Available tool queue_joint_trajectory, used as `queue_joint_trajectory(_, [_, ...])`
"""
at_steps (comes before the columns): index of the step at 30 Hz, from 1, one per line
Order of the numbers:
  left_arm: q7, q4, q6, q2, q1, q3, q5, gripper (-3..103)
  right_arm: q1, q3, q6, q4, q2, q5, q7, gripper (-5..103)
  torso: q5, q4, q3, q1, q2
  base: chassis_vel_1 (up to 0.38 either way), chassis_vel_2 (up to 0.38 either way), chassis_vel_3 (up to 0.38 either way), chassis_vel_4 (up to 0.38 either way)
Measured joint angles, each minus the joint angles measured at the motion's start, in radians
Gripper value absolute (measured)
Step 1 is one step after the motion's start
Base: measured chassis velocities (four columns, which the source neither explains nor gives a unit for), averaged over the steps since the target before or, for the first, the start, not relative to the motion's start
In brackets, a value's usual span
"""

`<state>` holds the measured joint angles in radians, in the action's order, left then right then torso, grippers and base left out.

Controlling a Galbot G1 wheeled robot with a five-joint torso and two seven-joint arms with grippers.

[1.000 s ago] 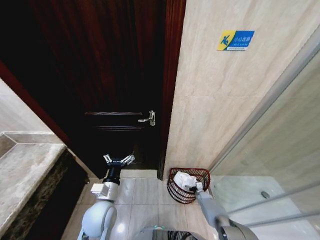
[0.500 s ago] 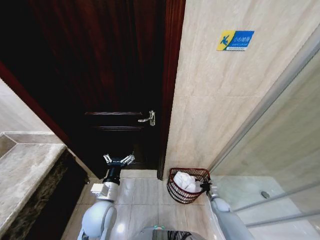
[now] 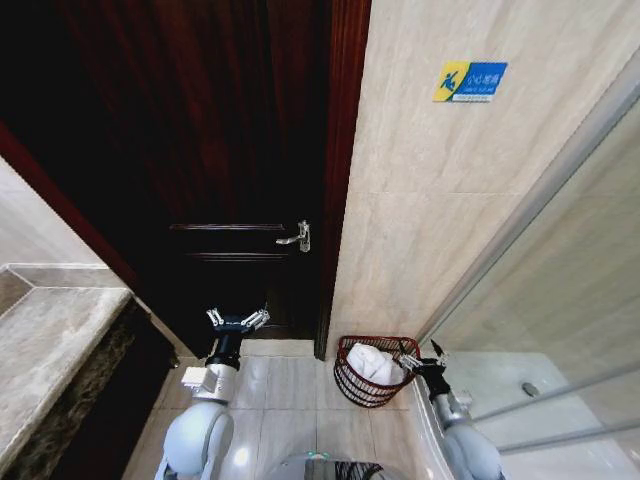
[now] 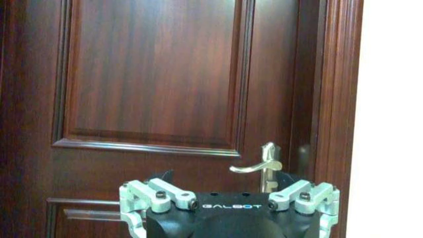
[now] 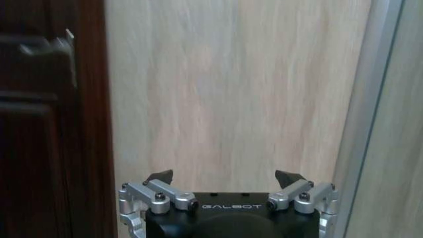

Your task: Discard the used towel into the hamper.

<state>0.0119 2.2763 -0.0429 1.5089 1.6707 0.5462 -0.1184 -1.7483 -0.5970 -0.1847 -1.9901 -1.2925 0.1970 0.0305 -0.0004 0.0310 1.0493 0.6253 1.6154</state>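
Beside the dark wooden door point(image 3: 200, 150), one red-brown wire hamper point(image 3: 352, 378) stands on the tiled floor point(image 3: 290, 400), one crumpled white towel point(image 3: 372, 362) inside; two hands, right hand point(image 3: 424, 352) and left hand point(image 3: 237, 320), both released.

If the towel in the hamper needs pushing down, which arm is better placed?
Right, probably. The right tool is open just beside the hamper rim, near the towel. The left tool hangs open by the door, farther off.
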Motion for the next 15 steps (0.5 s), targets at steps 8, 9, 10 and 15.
queue_joint_trajectory(8, [0.000,0.000,0.000,0.000,0.000,0.000,0.000,100,-0.147,-0.044,-0.109,-0.155,-0.040,-0.087,0.021,100,0.0002,-0.0001,0.000,0.000,0.000,0.000,0.000,0.000,0.000])
queue_joint_trajectory(9, [0.000,0.000,0.000,0.000,0.000,0.000,0.000,100,-0.160,-0.050,-0.137,-0.169,-0.046,-0.086,0.021,100,0.0003,-0.0001,0.000,0.000,0.000,0.000,0.000,0.000,0.000])
queue_joint_trajectory(10, [0.000,0.000,0.000,0.000,0.000,0.000,0.000,100,-0.168,-0.050,-0.160,-0.178,-0.052,-0.082,0.021,100,0.0005,0.0000,0.000,0.000,0.000,0.000,0.000,0.000,0.000])
queue_joint_trajectory(15, [0.000,0.000,0.000,0.000,0.000,0.000,0.000,100,-0.204,-0.039,-0.213,-0.227,-0.073,-0.067,0.023,100,0.0002,0.0000,0.000,0.000,0.000,0.000,0.000,0.000,0.000])
